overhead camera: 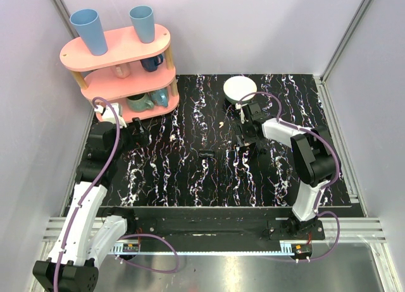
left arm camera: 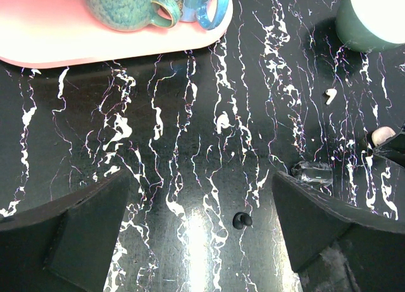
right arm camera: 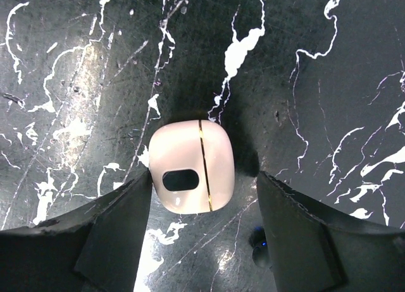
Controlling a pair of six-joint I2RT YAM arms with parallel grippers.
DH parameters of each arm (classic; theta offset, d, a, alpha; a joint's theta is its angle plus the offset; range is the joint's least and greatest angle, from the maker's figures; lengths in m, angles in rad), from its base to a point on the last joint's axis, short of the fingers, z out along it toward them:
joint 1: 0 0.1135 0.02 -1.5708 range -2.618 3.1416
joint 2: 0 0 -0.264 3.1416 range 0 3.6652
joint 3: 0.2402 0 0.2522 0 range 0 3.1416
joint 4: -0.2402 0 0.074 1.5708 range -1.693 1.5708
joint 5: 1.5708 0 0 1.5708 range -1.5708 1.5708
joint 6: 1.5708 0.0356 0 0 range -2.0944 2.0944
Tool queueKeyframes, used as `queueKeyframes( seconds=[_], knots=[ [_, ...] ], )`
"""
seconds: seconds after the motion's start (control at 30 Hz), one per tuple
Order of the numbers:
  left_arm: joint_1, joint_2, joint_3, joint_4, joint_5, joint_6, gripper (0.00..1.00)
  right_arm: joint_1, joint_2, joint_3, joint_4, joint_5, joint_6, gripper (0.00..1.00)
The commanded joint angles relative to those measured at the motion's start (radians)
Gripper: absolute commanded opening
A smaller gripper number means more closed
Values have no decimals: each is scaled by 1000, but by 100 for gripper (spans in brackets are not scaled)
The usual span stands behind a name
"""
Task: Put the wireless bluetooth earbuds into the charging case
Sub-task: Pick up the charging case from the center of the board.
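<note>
Right wrist view looks straight down on the charging case point(right arm camera: 192, 165), which lies flat on the black marbled table point(right arm camera: 304, 83) with its dark oval window facing up and a thin gold seam running across it. The right gripper point(right arm camera: 204, 178) straddles the case with its jaws spread. The finger on the left of this view is touching the case's edge or only just off it, while the other finger stands apart from it with bare table between. The case is not lifted.

From the top camera, one earbud point(overhead camera: 221, 123) lies on the table to the left of the white bowl point(overhead camera: 240, 88) and the right gripper point(overhead camera: 248, 135), apart from both. A second one lies farther left, nearer the left gripper.

The left gripper point(left arm camera: 201, 178) hangs over the table near the pink shelf point(left arm camera: 76, 33), its fingers spread as wide as they go, holding and touching nothing. A small black object point(left arm camera: 242, 220) lies on the table between them.
</note>
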Motion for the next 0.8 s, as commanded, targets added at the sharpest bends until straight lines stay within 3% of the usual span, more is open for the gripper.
queueKeyframes(
  seconds=[0.0,0.3,0.43,0.47,0.5,0.53,0.57,0.6,0.77],
  knots=[
    [3,-13,1,24,8,-2,99,20,20,34,-9,20,-20,73],
    [3,-15,0,22,7,-2,99,21,29,37,-17,14,-36,59],
    [3,-13,5,24,-15,-49,99,20,19,30,-20,8,-40,38],
    [3,-11,6,19,-56,-70,99,23,12,25,-17,5,-40,27],
    [3,-11,8,10,-70,-106,99,23,-7,22,-15,-10,-39,26],
    [3,-11,9,8,-61,-104,99,25,-21,19,-23,-15,-39,25],
    [3,-5,11,10,-39,-95,99,32,-40,14,-24,-19,-40,13],
    [3,-4,15,11,-23,-74,99,38,-85,11,-23,-36,-42,10],
    [3,21,9,62,209,-71,99,93,-274,-19,-3,-111,-39,7]
  ],
)
